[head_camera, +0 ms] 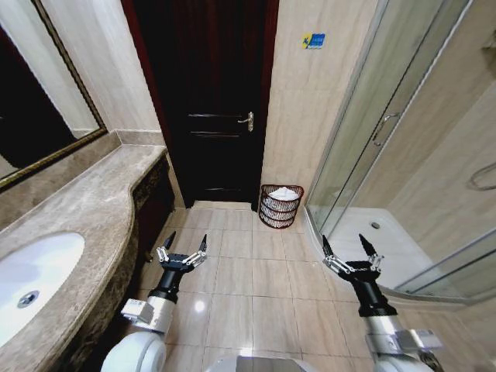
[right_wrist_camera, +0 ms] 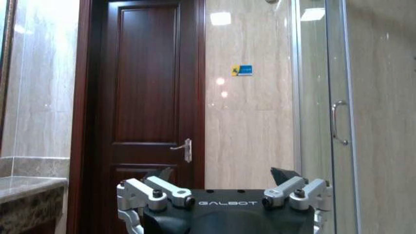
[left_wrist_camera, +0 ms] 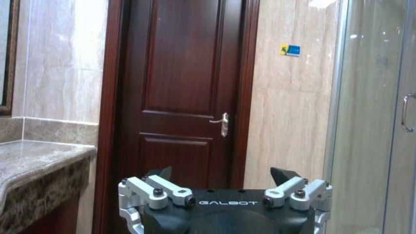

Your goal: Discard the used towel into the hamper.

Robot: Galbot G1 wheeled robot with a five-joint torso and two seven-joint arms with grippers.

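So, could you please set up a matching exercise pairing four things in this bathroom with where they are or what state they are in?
Things:
1. hamper
2. left gripper
3. sink
4. door

Places or states:
a. set into the marble counter
b. shut, between the counter and the tiled wall
c. on the floor by the shower glass, white cloth inside
d. open, empty, above the floor tiles

Pairs: 1-c, 2-d, 3-a, 4-b

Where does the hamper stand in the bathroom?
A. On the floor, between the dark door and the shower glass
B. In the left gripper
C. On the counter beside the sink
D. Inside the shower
A: the hamper, with something white inside, stands on the tiled floor against the wall there.
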